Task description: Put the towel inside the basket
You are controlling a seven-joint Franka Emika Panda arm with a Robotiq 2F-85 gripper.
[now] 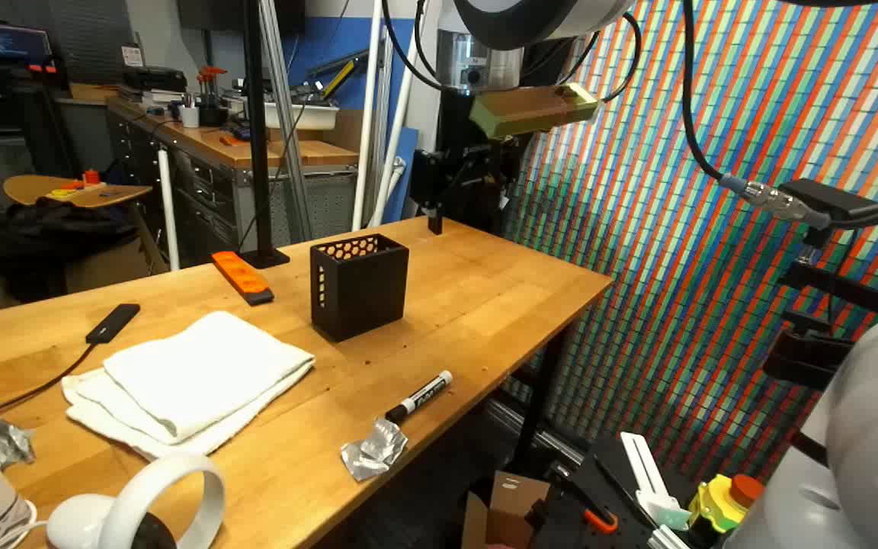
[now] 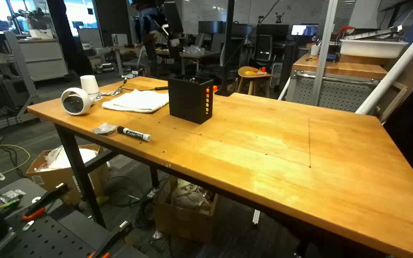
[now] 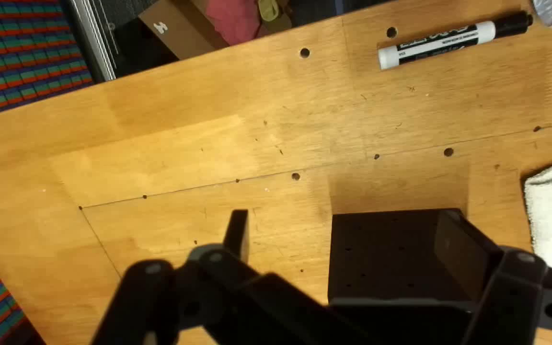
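Claw (image 3: 344,223) spread wide above tabletop (image 3: 185,158). Folded towel (image 1: 206,374) lies lower, well apart from claw, beyond the nearer basket (image 1: 369,296).

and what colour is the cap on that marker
Black; the cap shows best in the wrist view, near the top right.

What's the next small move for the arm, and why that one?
I'd probably shift the open claw toward the towel, high enough to clear the basket. The towel lies folded on the table, outside the basket, and the wrist view catches only part of it, at the right edge.
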